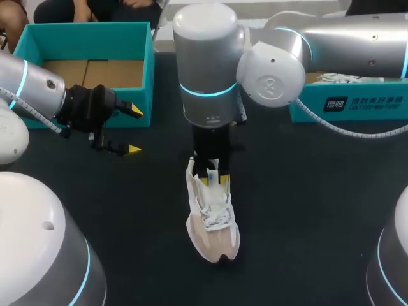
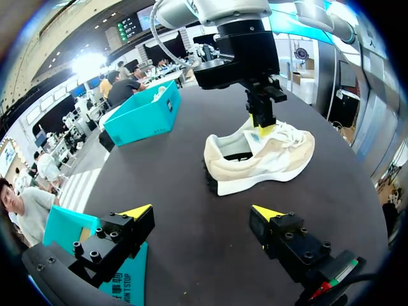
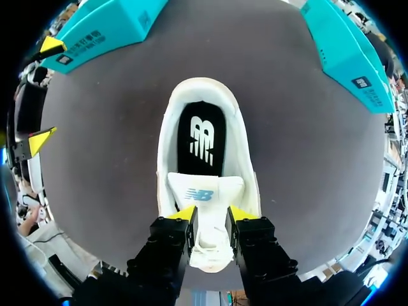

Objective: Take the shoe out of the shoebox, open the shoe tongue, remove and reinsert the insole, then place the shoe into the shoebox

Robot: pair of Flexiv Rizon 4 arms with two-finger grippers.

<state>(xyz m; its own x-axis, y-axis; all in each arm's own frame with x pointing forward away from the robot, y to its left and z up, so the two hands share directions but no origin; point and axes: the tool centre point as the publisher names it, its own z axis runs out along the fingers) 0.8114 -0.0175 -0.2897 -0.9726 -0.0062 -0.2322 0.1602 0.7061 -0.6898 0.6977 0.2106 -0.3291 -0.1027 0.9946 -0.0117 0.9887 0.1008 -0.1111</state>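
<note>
Your right jaws pinch the tongue (image 3: 205,191), likely to bare the insole (image 3: 203,137); left jaws hang spread, clear.

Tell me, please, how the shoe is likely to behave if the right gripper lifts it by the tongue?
The tongue, thin and pinched by the right gripper, will probably flex rather than carry weight stiffly. The shoe looks light, with a soft upper and a thick foam-like sole, so it may tilt and swing, heel hanging low.
</note>
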